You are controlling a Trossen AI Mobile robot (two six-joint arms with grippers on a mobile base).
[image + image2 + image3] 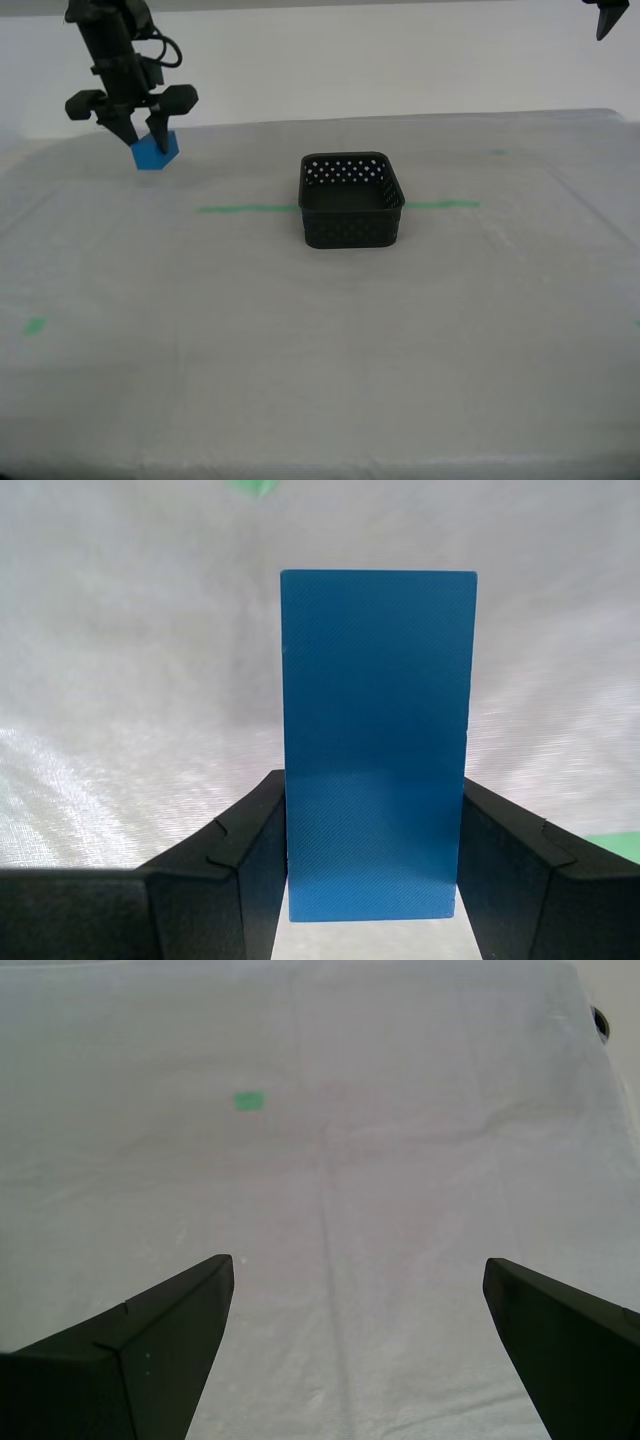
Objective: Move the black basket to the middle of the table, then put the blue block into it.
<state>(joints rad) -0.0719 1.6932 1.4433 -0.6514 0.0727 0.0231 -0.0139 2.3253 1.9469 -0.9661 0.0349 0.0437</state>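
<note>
Jaws of my second gripper (142,130) clamp the blue block (155,151) above the surface (320,350) at the exterior view's left — you see my first gripper (355,1290) spread wide, the black basket (351,200) mid-surface.

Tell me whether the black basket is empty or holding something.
Empty: the black basket shows only bare interior; the blue block sits between my second pincer's fingers.

A pale, plain wall (400,60) rises behind the far edge of the work surface, and in the first wrist view a small dark round thing (600,1022) sits at the surface's far edge, too small and cut off to identify, perhaps a hole or fitting.
</note>
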